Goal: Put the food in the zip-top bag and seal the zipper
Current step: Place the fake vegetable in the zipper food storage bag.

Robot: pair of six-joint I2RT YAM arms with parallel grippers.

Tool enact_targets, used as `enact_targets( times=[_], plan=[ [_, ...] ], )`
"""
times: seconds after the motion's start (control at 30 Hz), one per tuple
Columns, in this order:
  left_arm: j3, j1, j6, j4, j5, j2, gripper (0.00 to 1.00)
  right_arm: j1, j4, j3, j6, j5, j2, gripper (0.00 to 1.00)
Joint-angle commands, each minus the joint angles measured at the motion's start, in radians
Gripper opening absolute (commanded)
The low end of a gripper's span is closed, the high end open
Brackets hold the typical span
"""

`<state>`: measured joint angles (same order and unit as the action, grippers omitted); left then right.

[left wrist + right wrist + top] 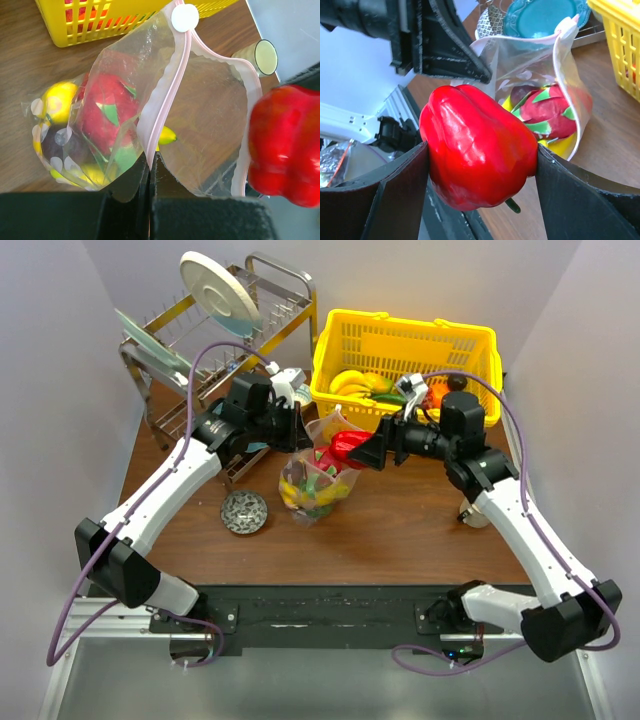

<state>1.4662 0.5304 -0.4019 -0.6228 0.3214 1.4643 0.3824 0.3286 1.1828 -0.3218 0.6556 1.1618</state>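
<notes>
This is a robotics lab cell dressed up with kitchen props, not a real kitchen. Two white-and-black machines, the left arm [170, 485] and the right arm [520, 520], are bolted to a black plate [330, 612] along the near edge of a wooden bench [400, 530], trailing purple cables [193, 368]. Plain pale walls [60, 360] box the bench in. A dish rack [175, 360] with plates stands at the far left corner, and a yellow basket [400, 335] of toy fruit [350, 383] at the far right.
</notes>
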Motion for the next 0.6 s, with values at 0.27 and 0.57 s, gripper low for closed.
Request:
enact_targets(
  times=[0.27, 0.57],
  plan=[
    [0.039, -0.006, -0.012, 0.025, -0.001, -0.041, 0.0, 0.102, 0.113, 0.238, -0.002, -0.192, 0.187, 0.99],
    [0.043, -0.006, -0.002, 0.021, -0.004, -0.041, 0.0, 0.104, 0.24, 0.226, 0.023, -0.414, 0.069, 0.99]
  ],
)
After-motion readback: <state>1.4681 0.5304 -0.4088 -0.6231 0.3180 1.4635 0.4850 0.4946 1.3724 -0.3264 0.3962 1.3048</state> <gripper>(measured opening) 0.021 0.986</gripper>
